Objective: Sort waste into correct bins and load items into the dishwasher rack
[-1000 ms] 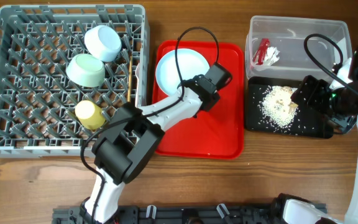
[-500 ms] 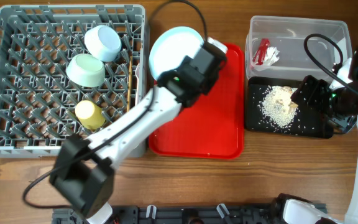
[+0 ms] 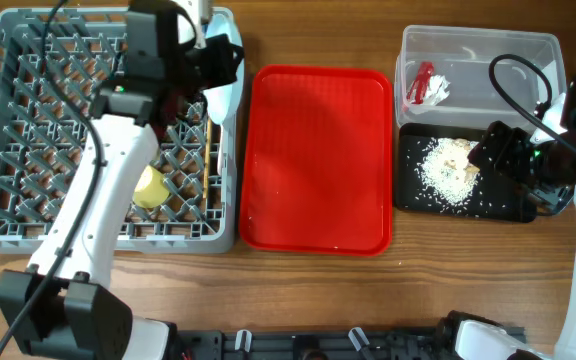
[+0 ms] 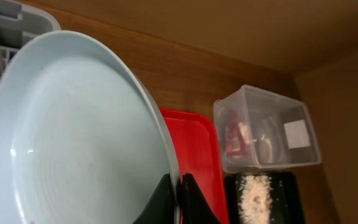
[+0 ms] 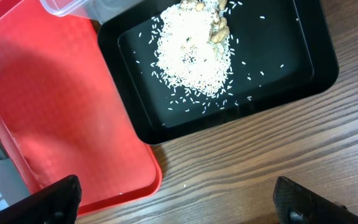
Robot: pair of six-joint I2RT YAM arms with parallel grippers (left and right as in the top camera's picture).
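My left gripper [image 3: 220,72] is shut on the rim of the round pale-blue plate [image 3: 224,100] and holds it on edge over the right side of the grey dishwasher rack [image 3: 28,130]. In the left wrist view the plate [image 4: 73,137] fills the left half, with my black fingertips [image 4: 194,202] pinching its rim. The yellow cup [image 3: 150,186] sits in the rack. The arm hides both bowls. The clear tub [image 3: 478,62] holds the red wrapper [image 3: 423,82] and the white tissue [image 3: 439,89]. The black tray [image 3: 508,205] holds rice scraps [image 3: 446,168]. My right gripper [image 3: 498,150] is open and empty above it.
The flat red tray [image 3: 318,160] lies bare between the rack and the bins. A loose grain lies on the wood below the black tray [image 5: 185,185]. The right arm's cable loops over the clear tub.
My left arm has lifted the plate off the red tray, swung it left and turned it on edge over the rack's right side. The right arm has not moved.
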